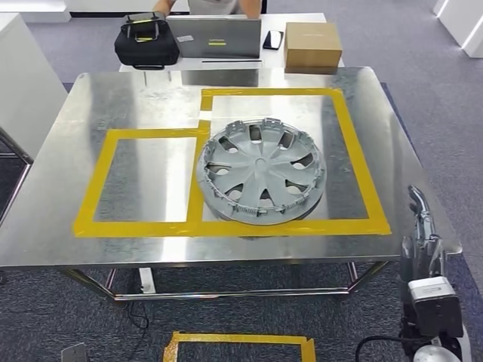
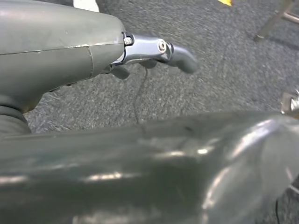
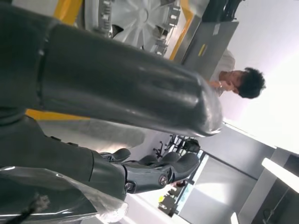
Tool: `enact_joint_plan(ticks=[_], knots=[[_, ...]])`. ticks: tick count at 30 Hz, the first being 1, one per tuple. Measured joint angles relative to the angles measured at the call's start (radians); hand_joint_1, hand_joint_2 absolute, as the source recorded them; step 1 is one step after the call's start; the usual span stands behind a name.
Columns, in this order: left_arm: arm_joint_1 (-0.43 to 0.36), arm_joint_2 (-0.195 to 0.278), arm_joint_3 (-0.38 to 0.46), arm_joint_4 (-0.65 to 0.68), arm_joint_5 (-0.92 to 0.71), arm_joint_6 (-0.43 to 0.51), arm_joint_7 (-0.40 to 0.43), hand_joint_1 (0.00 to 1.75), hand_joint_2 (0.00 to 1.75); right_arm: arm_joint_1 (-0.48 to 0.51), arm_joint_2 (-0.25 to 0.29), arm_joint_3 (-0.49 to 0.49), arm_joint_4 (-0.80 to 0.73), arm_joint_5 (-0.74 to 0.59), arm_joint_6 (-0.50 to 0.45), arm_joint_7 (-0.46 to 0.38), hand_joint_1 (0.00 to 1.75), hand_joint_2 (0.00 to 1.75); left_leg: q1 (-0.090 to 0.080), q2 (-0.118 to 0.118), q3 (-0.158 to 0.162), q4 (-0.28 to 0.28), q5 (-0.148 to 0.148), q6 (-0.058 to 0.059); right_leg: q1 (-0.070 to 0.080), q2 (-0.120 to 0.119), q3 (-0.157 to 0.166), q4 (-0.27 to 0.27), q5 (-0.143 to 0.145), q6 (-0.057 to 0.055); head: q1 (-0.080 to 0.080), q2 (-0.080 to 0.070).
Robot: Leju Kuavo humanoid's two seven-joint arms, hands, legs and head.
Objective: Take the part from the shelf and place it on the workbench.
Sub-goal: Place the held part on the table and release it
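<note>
The part, a silver hubcap [image 1: 261,172], lies flat on the steel workbench [image 1: 143,98] inside the right-hand yellow taped square. My right hand [image 1: 423,234] hangs just off the bench's front right corner, fingers pointing up and apart, holding nothing. In the right wrist view the hubcap [image 3: 137,18] appears beyond that hand [image 3: 148,170], well apart from its fingers. In the left wrist view my left hand [image 2: 155,51] hangs over grey carpet with a finger stretched out and nothing in it.
A second yellow taped square [image 1: 143,177] lies left of the hubcap. Behind the bench stand a black bag [image 1: 146,41], a laptop [image 1: 215,38] and a cardboard box [image 1: 312,45], with a person [image 3: 243,81] there. Yellow tape [image 1: 239,345] marks the floor in front.
</note>
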Motion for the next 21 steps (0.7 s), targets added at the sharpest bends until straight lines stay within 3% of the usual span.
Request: enact_joint_plan(ticks=[2, 5, 6, 7, 8, 10, 12, 15, 16, 18, 20, 21], knots=[[-0.001, -0.002, 0.002, -0.002, -0.005, -0.002, 0.0, 0.0, 0.0, -0.001, 0.001, 0.001, -0.004, 0.014, 0.002, -0.007, 0.0, 0.0, 0.004, 0.003, -0.001, -0.01, 0.011, 0.013, -0.001, -0.014, -0.019, 0.039, -0.035, 0.009, 0.002, 0.0], [-0.001, -0.004, 0.005, -0.005, -0.01, -0.001, 0.0, 0.0, 0.0, -0.002, 0.001, 0.003, -0.006, 0.026, 0.009, -0.011, 0.0, 0.0, 0.004, 0.006, -0.01, -0.012, 0.02, 0.021, -0.003, -0.032, -0.09, 0.217, -0.137, 0.019, 0.005, 0.0], [-0.001, -0.004, 0.006, -0.005, -0.011, -0.001, 0.0, 0.0, 0.0, -0.002, 0.001, 0.004, -0.006, 0.028, 0.011, -0.01, 0.0, 0.0, 0.004, 0.008, -0.014, -0.012, 0.022, 0.021, -0.004, -0.033, -0.104, 0.258, -0.15, 0.022, 0.005, 0.0], [-0.001, -0.004, 0.006, -0.005, -0.011, -0.001, 0.0, 0.0, 0.0, -0.001, 0.001, 0.004, -0.006, 0.029, 0.012, -0.01, 0.0, 0.0, 0.004, 0.009, -0.017, -0.011, 0.024, 0.02, -0.004, -0.034, -0.102, 0.265, -0.146, 0.024, 0.005, 0.0], [-0.001, -0.005, 0.007, -0.005, -0.011, 0.0, 0.0, 0.0, 0.0, -0.002, 0.001, 0.004, -0.006, 0.03, 0.013, -0.01, 0.0, 0.0, 0.004, 0.01, -0.019, -0.009, 0.026, 0.018, -0.004, -0.035, -0.078, 0.231, -0.123, 0.025, 0.005, 0.0], [-0.001, -0.006, 0.008, -0.005, -0.012, 0.002, 0.0, 0.0, 0.0, -0.004, 0.001, 0.005, -0.006, 0.034, 0.019, -0.009, 0.0, 0.0, 0.004, 0.01, -0.024, -0.002, 0.028, 0.014, -0.005, -0.042, 0.0, 0.096, -0.068, 0.025, 0.005, 0.0], [-0.002, -0.008, 0.008, -0.005, -0.014, 0.007, -0.001, 0.0, 0.0, -0.007, 0.001, 0.006, -0.006, 0.042, 0.031, -0.007, 0.0, 0.0, 0.0, 0.01, -0.032, 0.007, 0.03, 0.005, -0.004, -0.045, 0.049, 0.005, -0.044, 0.017, 0.004, 0.0], [-0.002, -0.007, 0.008, -0.005, -0.02, 0.016, -0.002, 0.0, 0.0, -0.007, -0.002, 0.01, -0.006, 0.065, 0.056, 0.002, 0.0, 0.0, 0.0, 0.011, -0.043, 0.013, 0.038, -0.015, -0.001, -0.043, 0.047, -0.004, -0.033, -0.004, 0.004, 0.0], [-0.002, -0.007, 0.009, -0.005, -0.021, 0.018, -0.002, 0.0, 0.0, -0.007, -0.003, 0.013, -0.005, 0.074, 0.064, 0.005, 0.0, 0.0, 0.002, 0.01, -0.048, 0.022, 0.027, -0.022, -0.002, -0.043, 0.042, -0.004, -0.026, -0.012, 0.003, 0.0], [-0.002, -0.004, 0.012, -0.005, -0.023, 0.021, -0.002, 0.0, 0.0, -0.008, -0.006, 0.019, -0.003, 0.088, 0.073, 0.009, 0.0, 0.0, 0.004, 0.008, -0.07, 0.088, -0.035, -0.033, -0.004, -0.045, 0.03, -0.007, -0.012, -0.025, 0.002, 0.0], [-0.002, -0.004, 0.014, -0.005, -0.025, 0.021, -0.003, 0.0, 0.0, -0.008, -0.009, 0.026, -0.001, 0.098, 0.078, 0.01, 0.0, 0.0, 0.006, 0.008, -0.107, 0.213, -0.12, -0.039, -0.003, -0.046, 0.011, -0.006, 0.002, -0.031, 0.0, 0.0], [-0.002, -0.004, 0.014, -0.005, -0.027, 0.022, -0.003, 0.0, 0.0, -0.008, -0.01, 0.029, 0.001, 0.102, 0.079, 0.01, 0.0, 0.0, 0.007, 0.008, -0.116, 0.261, -0.145, -0.041, -0.001, -0.045, -0.001, -0.004, 0.01, -0.032, 0.0, 0.0]])
